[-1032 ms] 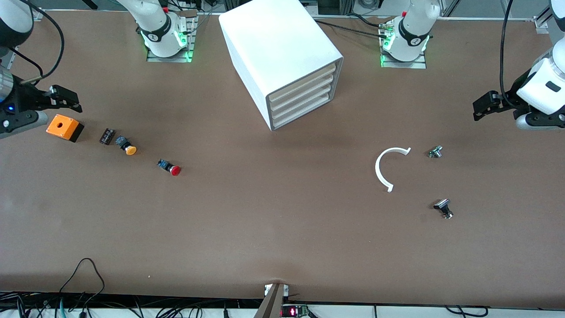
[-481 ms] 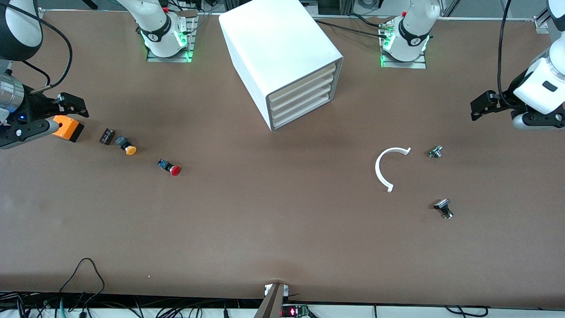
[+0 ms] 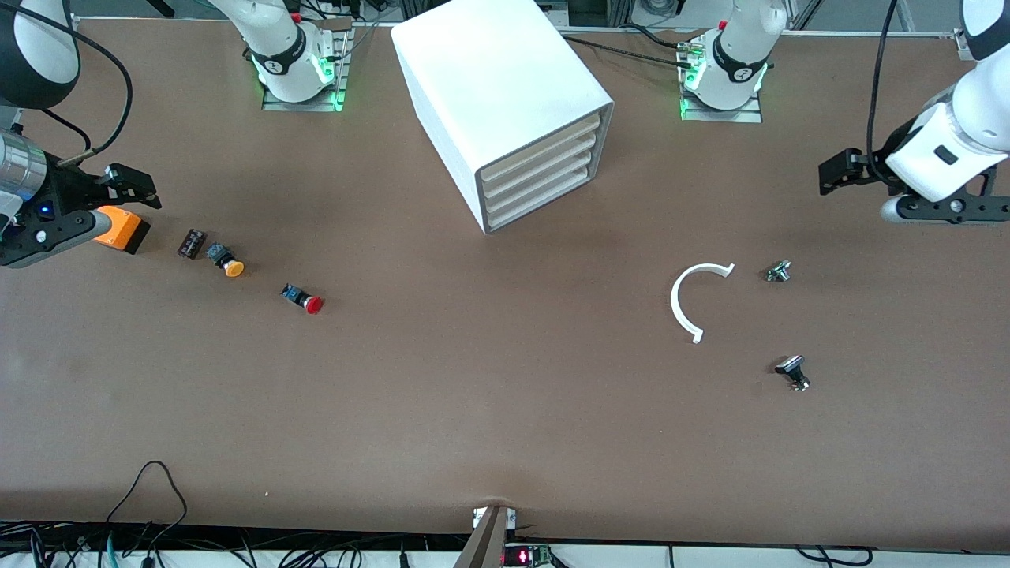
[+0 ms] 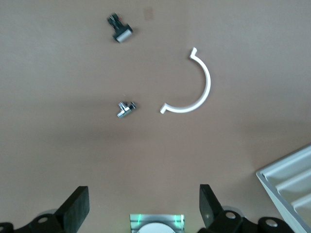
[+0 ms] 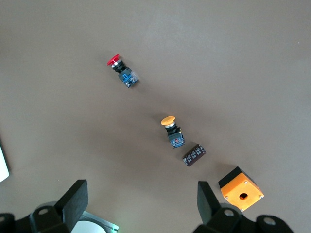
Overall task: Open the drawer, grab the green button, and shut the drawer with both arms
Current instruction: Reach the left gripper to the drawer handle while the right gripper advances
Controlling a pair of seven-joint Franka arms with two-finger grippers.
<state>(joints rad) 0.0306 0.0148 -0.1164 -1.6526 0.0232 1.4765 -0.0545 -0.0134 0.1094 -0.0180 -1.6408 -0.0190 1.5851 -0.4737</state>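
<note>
Drawer shut, so I judge opening not begun. Left gripper and right gripper hover at the table ends, jaws spread, empty. Next I need one at the lowest front.

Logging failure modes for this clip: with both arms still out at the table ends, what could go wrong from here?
1. All four drawers look shut and stacked close; a tool could catch a neighbour rather than the lowest drawer.
2. No green button shows; the red-capped button or yellow-capped button might be taken instead.
3. The open right tool hangs over the orange box and could knock it. The open left tool is over bare table.
</note>
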